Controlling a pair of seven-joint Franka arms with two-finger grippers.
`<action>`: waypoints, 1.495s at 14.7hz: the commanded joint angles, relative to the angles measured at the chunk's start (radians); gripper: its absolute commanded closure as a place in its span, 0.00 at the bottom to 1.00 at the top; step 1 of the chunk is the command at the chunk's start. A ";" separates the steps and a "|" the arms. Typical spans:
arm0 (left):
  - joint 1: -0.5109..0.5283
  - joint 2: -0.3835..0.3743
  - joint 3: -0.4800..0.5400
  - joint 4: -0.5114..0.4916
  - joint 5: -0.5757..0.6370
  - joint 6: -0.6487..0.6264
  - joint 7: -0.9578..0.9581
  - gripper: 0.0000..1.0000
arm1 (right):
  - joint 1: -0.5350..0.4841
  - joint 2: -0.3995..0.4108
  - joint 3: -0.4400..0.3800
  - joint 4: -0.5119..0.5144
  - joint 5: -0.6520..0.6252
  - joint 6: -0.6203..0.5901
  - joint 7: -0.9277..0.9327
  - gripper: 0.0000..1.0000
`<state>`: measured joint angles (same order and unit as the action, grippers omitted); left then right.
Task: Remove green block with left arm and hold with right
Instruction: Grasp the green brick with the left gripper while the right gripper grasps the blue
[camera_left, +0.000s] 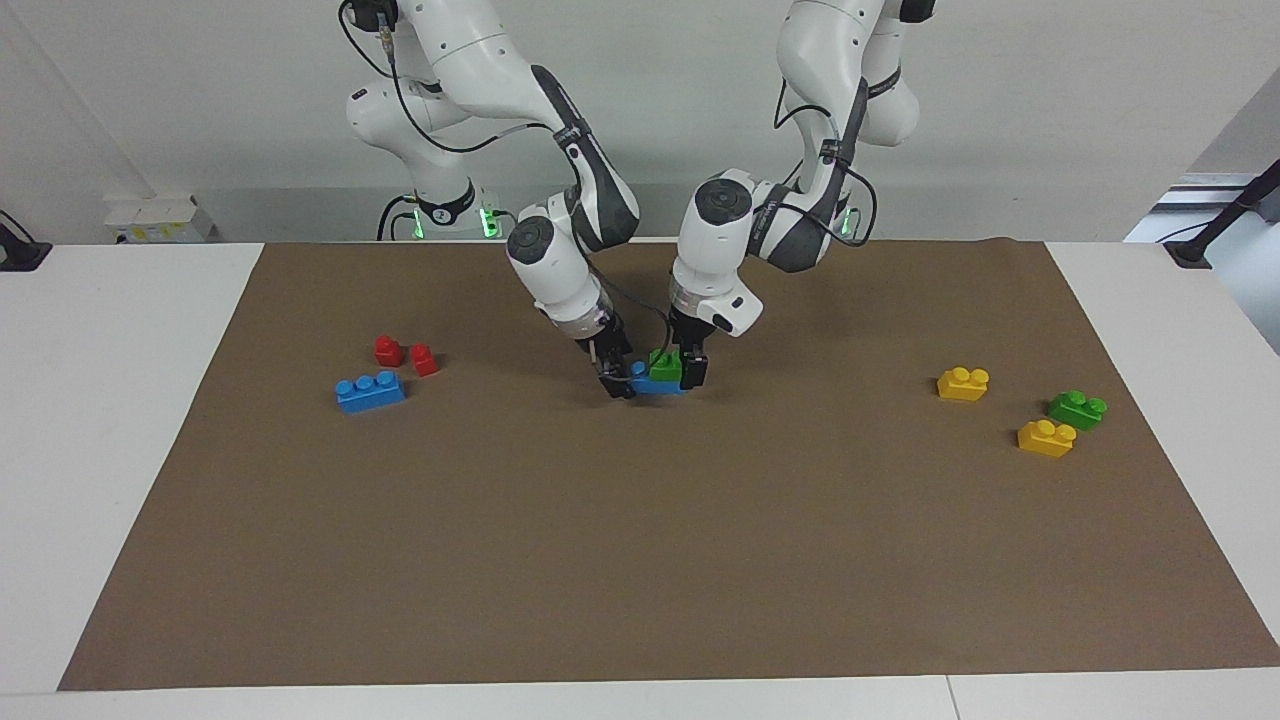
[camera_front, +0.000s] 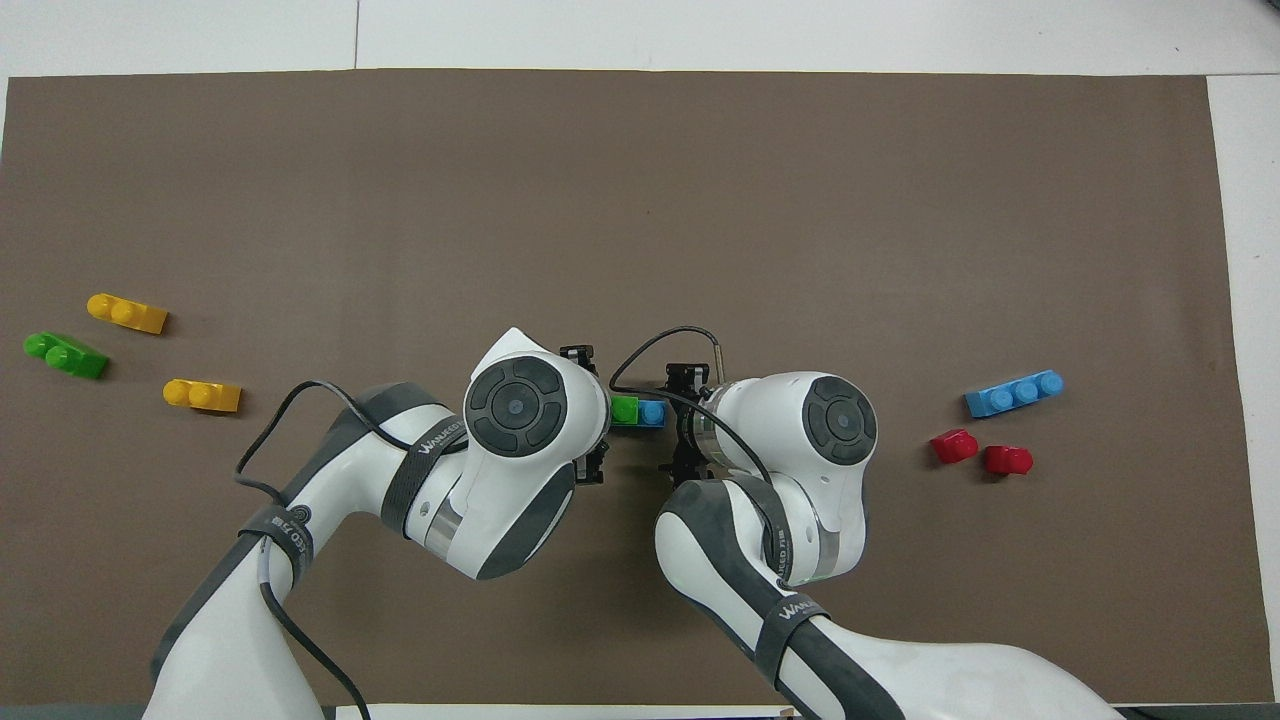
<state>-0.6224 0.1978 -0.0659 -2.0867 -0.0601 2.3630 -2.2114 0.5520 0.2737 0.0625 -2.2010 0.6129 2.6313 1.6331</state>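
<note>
While both arms bend low, end effectors flank green block

Glossy plastic green block, smooth blue brick beneath, matt brown mat, glossy white arm shells

Evenly and brightly lit from overhead; soft, faint shadows on the brown mat beneath both arms. No glare; sharp focus throughout.
</note>
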 joint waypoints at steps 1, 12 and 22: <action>-0.020 -0.001 0.018 0.004 0.005 0.004 -0.016 0.00 | 0.006 0.019 0.000 0.018 0.027 0.016 -0.006 0.00; -0.023 0.000 0.018 0.020 0.019 -0.013 -0.016 0.06 | 0.005 0.025 0.000 0.024 0.065 0.026 -0.009 0.85; -0.031 -0.003 0.017 0.020 0.048 -0.018 -0.008 0.87 | 0.002 0.024 0.000 0.024 0.073 0.016 -0.048 1.00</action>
<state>-0.6265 0.1970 -0.0689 -2.0750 -0.0417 2.3514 -2.2110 0.5554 0.2834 0.0578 -2.1761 0.6527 2.6395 1.6237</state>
